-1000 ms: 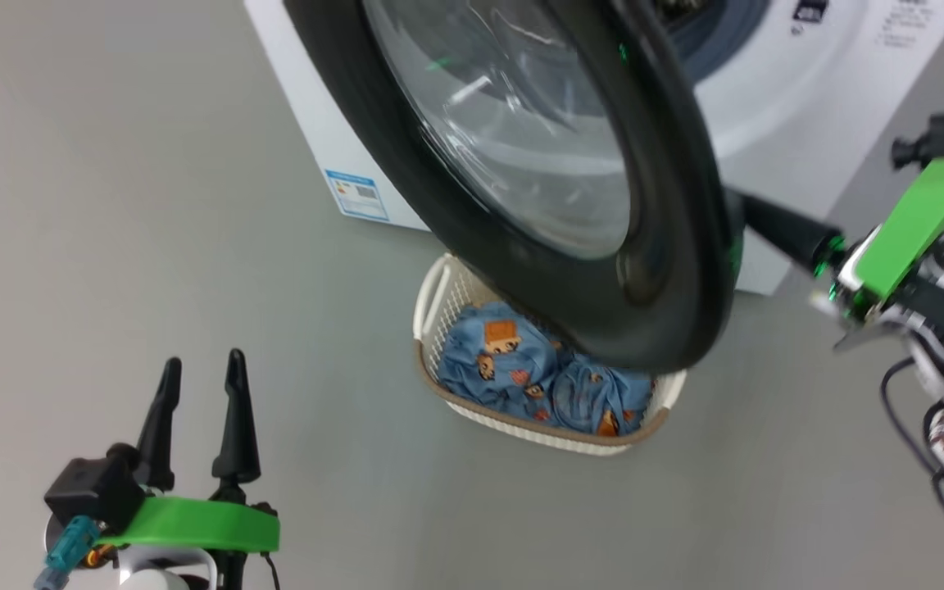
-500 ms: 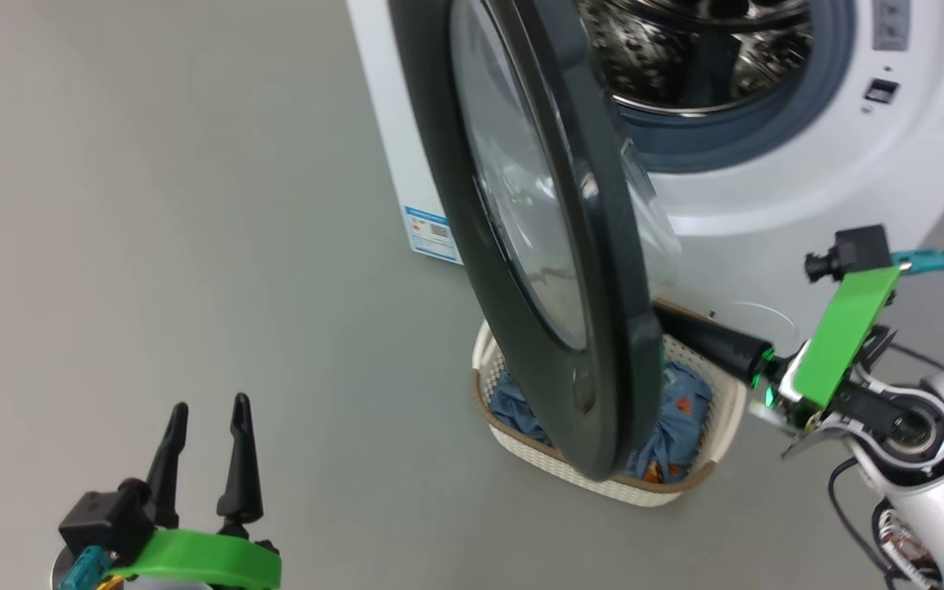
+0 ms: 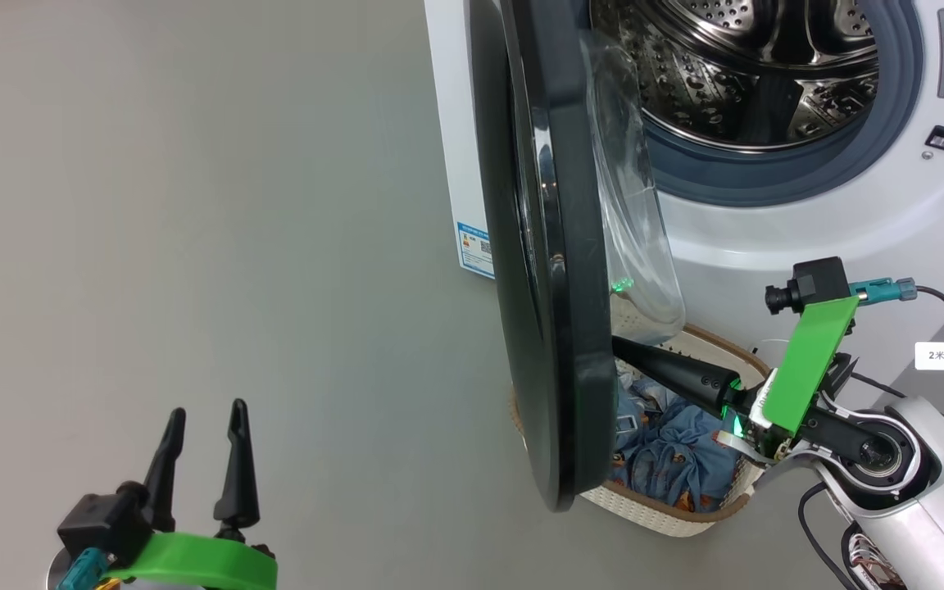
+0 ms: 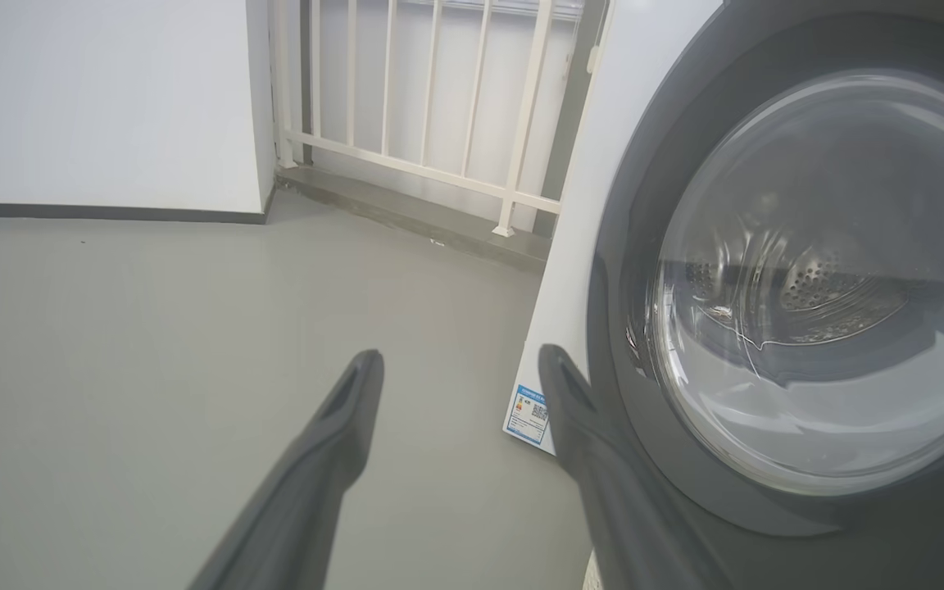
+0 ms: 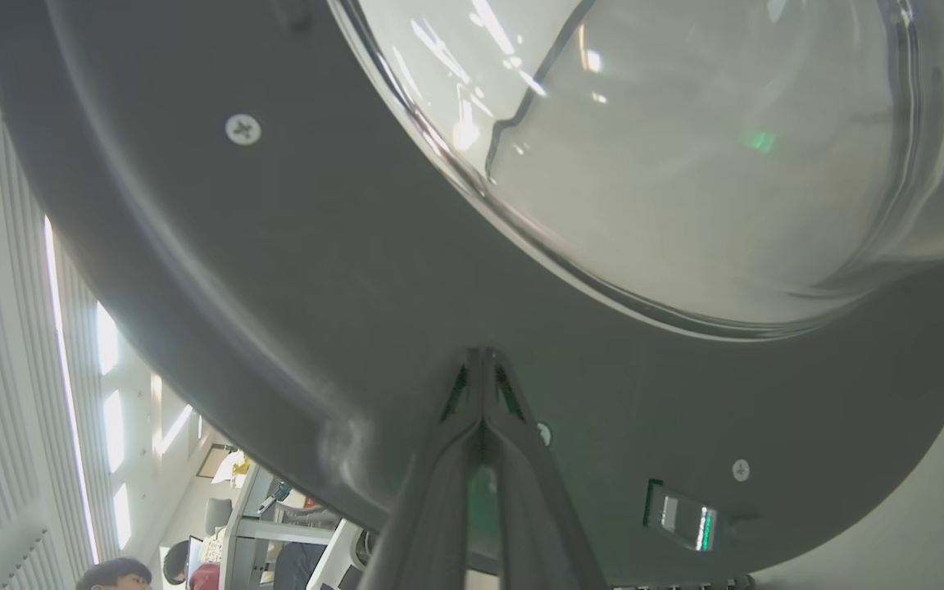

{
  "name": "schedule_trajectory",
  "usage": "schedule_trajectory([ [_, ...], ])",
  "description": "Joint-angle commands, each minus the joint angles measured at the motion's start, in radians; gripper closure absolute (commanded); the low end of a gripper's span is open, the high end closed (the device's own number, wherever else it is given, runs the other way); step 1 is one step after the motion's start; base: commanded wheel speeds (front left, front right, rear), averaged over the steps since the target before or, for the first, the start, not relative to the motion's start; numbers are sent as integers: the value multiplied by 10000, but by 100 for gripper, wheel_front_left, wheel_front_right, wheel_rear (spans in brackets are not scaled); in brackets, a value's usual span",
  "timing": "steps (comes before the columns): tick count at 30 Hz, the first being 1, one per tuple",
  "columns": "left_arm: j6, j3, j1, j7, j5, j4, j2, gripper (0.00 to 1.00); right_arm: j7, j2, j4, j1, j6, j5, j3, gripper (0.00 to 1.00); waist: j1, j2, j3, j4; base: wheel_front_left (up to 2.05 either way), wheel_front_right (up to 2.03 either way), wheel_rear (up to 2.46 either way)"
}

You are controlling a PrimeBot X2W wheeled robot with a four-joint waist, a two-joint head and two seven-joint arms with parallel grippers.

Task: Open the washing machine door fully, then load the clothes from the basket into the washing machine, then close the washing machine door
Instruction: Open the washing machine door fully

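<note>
The washing machine stands at the upper right with its steel drum exposed. Its black door juts out edge-on, the glass bowl bulging on the inner side. My right gripper is shut, with its tips pressed against the door's dark grey inner face below the glass. The basket sits on the floor under the door, holding the light-blue clothes. My left gripper hangs open at the lower left, well away from the door.
Grey floor spreads left of the machine. A blue label is stuck low on the washer's side. A white railing and wall stand beyond. A person's head shows at the right wrist view's lower left. A tagged cable trails from my right arm.
The head camera has shifted. The door has swung further open, from facing the camera to edge-on, with my right gripper staying against its inner side. The drum has come into sight.
</note>
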Motion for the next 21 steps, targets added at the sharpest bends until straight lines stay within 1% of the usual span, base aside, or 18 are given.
schedule_trajectory([
  [1, 25, 276, -63, -67, 47, -174, 214, 0, 99, 115, -295, 39, 60, -55, 42, 100, 0, 0, -45, 40, 0, 0, 0],
  [7, 80, 282, -31, -67, 31, -226, 243, 0, 178, 230, -213, 53, 60, -176, -93, 100, 0, 0, -72, -99, 0, 0, 0],
  [13, 114, 225, -61, -67, 37, -304, 249, 0, 116, 291, -261, -89, 60, -326, -263, 100, 0, 0, -122, -439, 0, 0, 0],
  [14, 116, 212, -52, -67, 39, -311, 255, 0, 63, 286, -294, -106, 60, -374, -308, 95, 0, 0, -151, -508, 0, 0, 0],
  [15, 116, 212, -52, -67, 39, -311, 255, 0, 63, 286, -294, -106, 60, -374, -308, 95, 0, 0, -151, -508, 0, 0, 0],
  [16, 123, 193, -28, -67, 40, -323, 273, 0, -61, 283, -340, -108, 60, -436, -414, 58, 0, 0, -219, -662, 0, 0, 0],
  [17, 123, 193, -28, -67, 40, -323, 273, 0, -61, 283, -340, -108, 60, -436, -414, 58, 0, 0, -219, -662, 0, 0, 0],
  [18, 123, 185, -15, -67, 38, -330, 287, 0, -93, 265, -370, -103, 60, -480, -437, 51, 0, 0, -257, -749, 0, 0, 0],
  [19, 122, 176, 0, -67, 34, -334, 302, 0, -145, 235, -427, -98, 60, -567, -446, 28, 0, 0, -295, -844, 0, 0, 0],
  [20, 120, 173, 12, -67, 26, -334, 327, 0, -232, 214, -507, -90, 60, -664, -461, 0, 0, 0, -332, -945, 0, 0, 0],
  [21, 118, 169, 23, -67, 16, -335, 352, 0, -338, 202, -593, -73, 60, -758, -478, 0, 0, 0, -370, -1052, 0, 0, 0],
])
